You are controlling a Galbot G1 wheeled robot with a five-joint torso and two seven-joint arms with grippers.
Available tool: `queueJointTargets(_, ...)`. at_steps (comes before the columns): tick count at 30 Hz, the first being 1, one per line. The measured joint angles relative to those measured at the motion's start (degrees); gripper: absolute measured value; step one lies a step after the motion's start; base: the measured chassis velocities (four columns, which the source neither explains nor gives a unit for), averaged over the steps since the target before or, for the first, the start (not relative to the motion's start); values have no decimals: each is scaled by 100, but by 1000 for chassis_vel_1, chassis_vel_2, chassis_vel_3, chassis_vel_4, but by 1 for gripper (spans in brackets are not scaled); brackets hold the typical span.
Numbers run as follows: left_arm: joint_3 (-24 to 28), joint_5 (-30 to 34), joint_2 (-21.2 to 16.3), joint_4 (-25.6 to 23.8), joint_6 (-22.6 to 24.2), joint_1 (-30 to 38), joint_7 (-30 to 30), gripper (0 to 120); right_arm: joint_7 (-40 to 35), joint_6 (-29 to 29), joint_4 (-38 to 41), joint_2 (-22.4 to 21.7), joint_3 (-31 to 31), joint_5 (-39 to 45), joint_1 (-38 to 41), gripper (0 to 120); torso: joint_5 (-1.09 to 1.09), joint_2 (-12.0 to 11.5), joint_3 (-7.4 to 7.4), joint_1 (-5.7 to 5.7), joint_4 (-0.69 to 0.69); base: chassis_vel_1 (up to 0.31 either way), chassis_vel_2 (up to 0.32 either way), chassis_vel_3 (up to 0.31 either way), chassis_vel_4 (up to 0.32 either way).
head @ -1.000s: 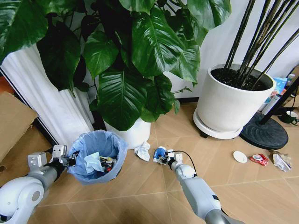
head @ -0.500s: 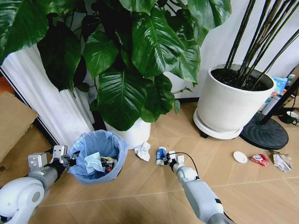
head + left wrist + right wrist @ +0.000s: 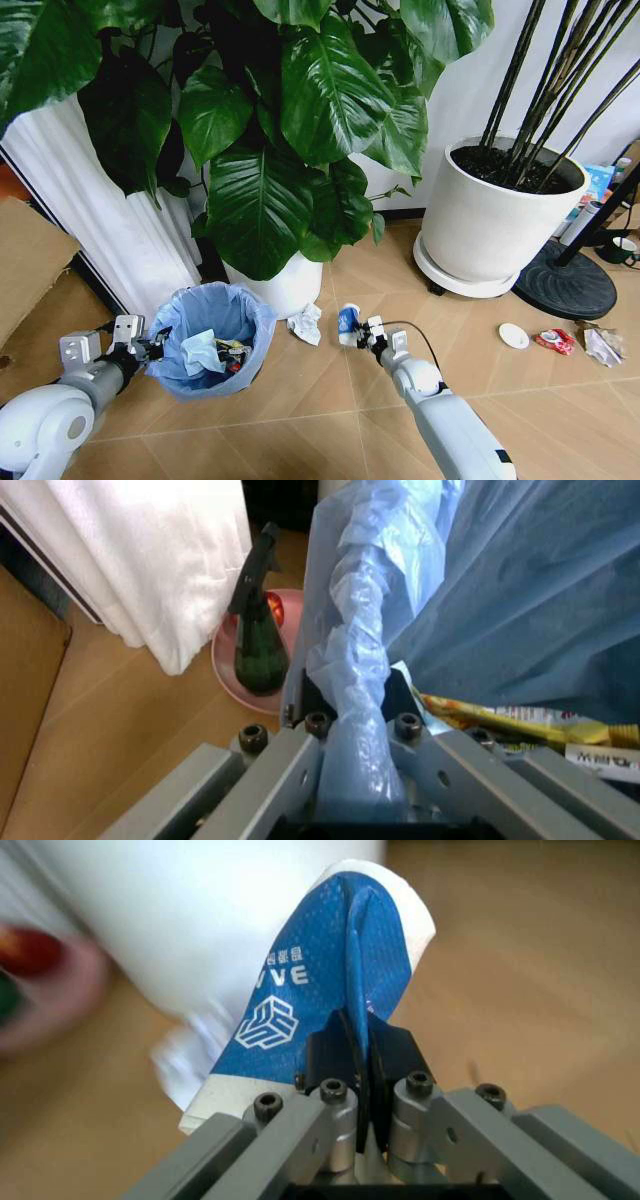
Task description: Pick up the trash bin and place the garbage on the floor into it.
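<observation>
The trash bin (image 3: 212,338), lined with a crinkled light-blue bag, hangs at the lower left with paper and wrappers inside. My left gripper (image 3: 150,346) is shut on its rim; the left wrist view shows the bag-covered rim (image 3: 352,697) pinched between the pads. My right gripper (image 3: 362,332) is shut on a crushed blue-and-white cup (image 3: 347,320), lifted off the floor right of the bin. In the right wrist view the cup (image 3: 320,990) sits clamped between the dark pads. More garbage lies on the floor: crumpled white paper (image 3: 304,323), a white lid (image 3: 514,336), a red wrapper (image 3: 554,341), another paper wad (image 3: 603,347).
A leafy plant in a white pot (image 3: 288,285) stands behind the bin. A large white pot (image 3: 495,220) on a wheeled base is at the right, next to a black round stand base (image 3: 572,285). White curtain (image 3: 110,225) and cardboard (image 3: 30,260) are at left. A green bottle on a pink dish (image 3: 255,656) sits by the curtain.
My right gripper has lifted the crushed cup off the floor and drawn it slightly up and right. The left gripper keeps its hold on the bin rim, almost still.
</observation>
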State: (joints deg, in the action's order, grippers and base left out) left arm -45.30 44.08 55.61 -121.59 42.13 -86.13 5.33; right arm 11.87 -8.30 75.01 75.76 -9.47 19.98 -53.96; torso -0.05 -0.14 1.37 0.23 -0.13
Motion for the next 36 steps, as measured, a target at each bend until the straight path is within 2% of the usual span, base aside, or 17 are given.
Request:
queueJointTargets(2, 10, 3, -45, 20, 0, 22, -16, 0, 82, -250, 513, -126, 181, 609, 28, 0, 0, 0, 0, 0, 0, 0, 0, 0, 0)
queueJointTargets(5, 20, 20, -90, 43, 0, 48, -21, 0, 121, -436, 977, -252, 360, 980, 71, 0, 0, 0, 0, 0, 0, 0, 0, 0, 0)
queueJointTargets(10, 29, 30, -146, 92, 0, 67, -23, 0, 120, -550, 1464, -432, 551, 1198, 105, 0, 0, 0, 0, 0, 1, 0, 0, 0, 0)
queueJointTargets(12, 31, 37, -202, 165, 0, 87, -28, 0, 106, -623, 1979, -641, 713, 1324, 105, 0, 0, 0, -1, 0, 0, 0, 0, 0, 0)
queueJointTargets(16, 31, 71, -260, 273, 0, 140, -36, 0, 30, -667, 2451, -838, 861, 1419, 130, 0, 0, 0, 0, 0, 0, 0, 0, 0, 0)
queueJointTargets(30, 89, 144, -426, 430, 0, 328, -97, 0, -246, -849, 3431, -1288, 1457, 1780, 294, 0, -1, 0, 0, 0, -1, 0, 0, 0, 0)
queueJointTargets(36, 140, 135, -461, 512, 0, 380, -133, 0, -309, -873, 3485, -1182, 1830, 1942, 705, 0, -1, 0, 0, 0, 0, 0, 0, 0, 0)
